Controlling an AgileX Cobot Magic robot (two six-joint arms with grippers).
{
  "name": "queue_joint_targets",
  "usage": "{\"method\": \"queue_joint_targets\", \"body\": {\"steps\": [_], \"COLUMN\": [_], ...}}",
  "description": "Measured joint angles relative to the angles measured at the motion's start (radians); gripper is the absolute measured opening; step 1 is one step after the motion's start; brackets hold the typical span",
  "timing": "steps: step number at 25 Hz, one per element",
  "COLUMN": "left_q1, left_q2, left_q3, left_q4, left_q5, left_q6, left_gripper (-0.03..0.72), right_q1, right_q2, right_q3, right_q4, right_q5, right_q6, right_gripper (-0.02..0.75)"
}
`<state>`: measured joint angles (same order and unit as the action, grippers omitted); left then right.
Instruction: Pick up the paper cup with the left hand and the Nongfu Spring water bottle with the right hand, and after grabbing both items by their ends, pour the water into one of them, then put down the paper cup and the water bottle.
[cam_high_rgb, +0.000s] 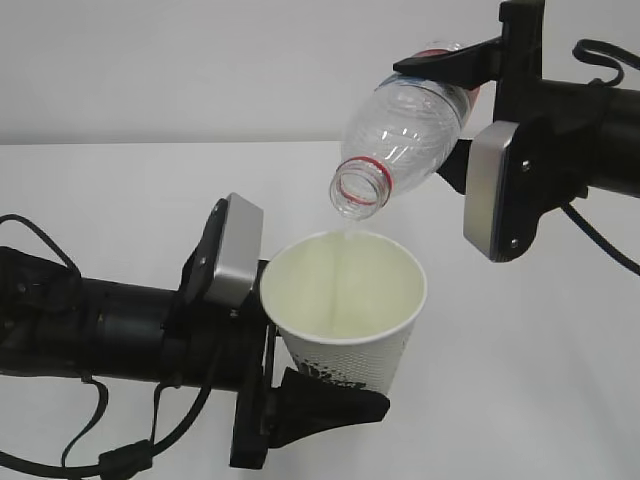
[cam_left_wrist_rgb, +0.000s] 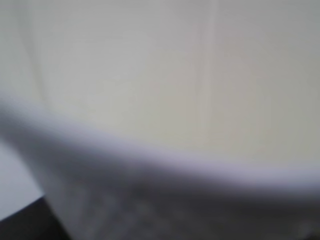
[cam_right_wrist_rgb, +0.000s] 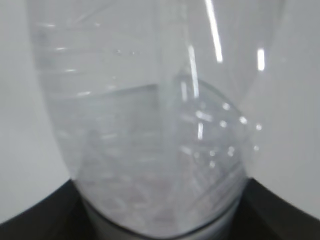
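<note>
The white paper cup is held near its base by my left gripper, which is shut on it. The cup leans toward the camera and shows its cream inside. Just above its rim hangs the open mouth of the Nongfu Spring water bottle, tipped neck-down with its red neck ring showing. My right gripper is shut on the bottle's body. A faint thin trickle of water seems to fall from the mouth into the cup. Blurred cup wall fills the left wrist view. In the right wrist view the clear bottle sits between dark fingers.
Both arms hover over a white table, the left arm with its black cables low at the left and the right arm high at the right. A pale wall stands behind. Nothing else lies on the table in view.
</note>
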<state>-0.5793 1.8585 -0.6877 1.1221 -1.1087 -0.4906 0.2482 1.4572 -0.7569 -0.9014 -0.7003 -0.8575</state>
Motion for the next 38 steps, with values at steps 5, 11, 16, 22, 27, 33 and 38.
{"method": "queue_joint_targets", "body": {"steps": [5, 11, 16, 22, 27, 33, 38], "left_q1": [0.000, 0.000, 0.000, 0.000, 0.000, 0.000, 0.000], "left_q2": [0.000, 0.000, 0.000, 0.000, 0.000, 0.000, 0.000], "left_q3": [0.000, 0.000, 0.000, 0.000, 0.000, 0.000, 0.000], "left_q4": [0.033, 0.035, 0.036, 0.042, 0.042, 0.045, 0.046], "left_q5": [0.000, 0.000, 0.000, 0.000, 0.000, 0.000, 0.000], "left_q6": [0.000, 0.000, -0.002, -0.002, -0.002, -0.002, -0.002], "left_gripper": [0.540, 0.538, 0.538, 0.537, 0.537, 0.537, 0.537], "right_q1": [0.000, 0.000, 0.000, 0.000, 0.000, 0.000, 0.000], "right_q2": [0.000, 0.000, 0.000, 0.000, 0.000, 0.000, 0.000], "right_q3": [0.000, 0.000, 0.000, 0.000, 0.000, 0.000, 0.000], "right_q4": [0.000, 0.000, 0.000, 0.000, 0.000, 0.000, 0.000], "right_q5": [0.000, 0.000, 0.000, 0.000, 0.000, 0.000, 0.000], "right_q6": [0.000, -0.006, -0.014, -0.017, -0.019, -0.019, -0.019], "right_gripper": [0.476, 0.476, 0.475, 0.475, 0.476, 0.476, 0.475]}}
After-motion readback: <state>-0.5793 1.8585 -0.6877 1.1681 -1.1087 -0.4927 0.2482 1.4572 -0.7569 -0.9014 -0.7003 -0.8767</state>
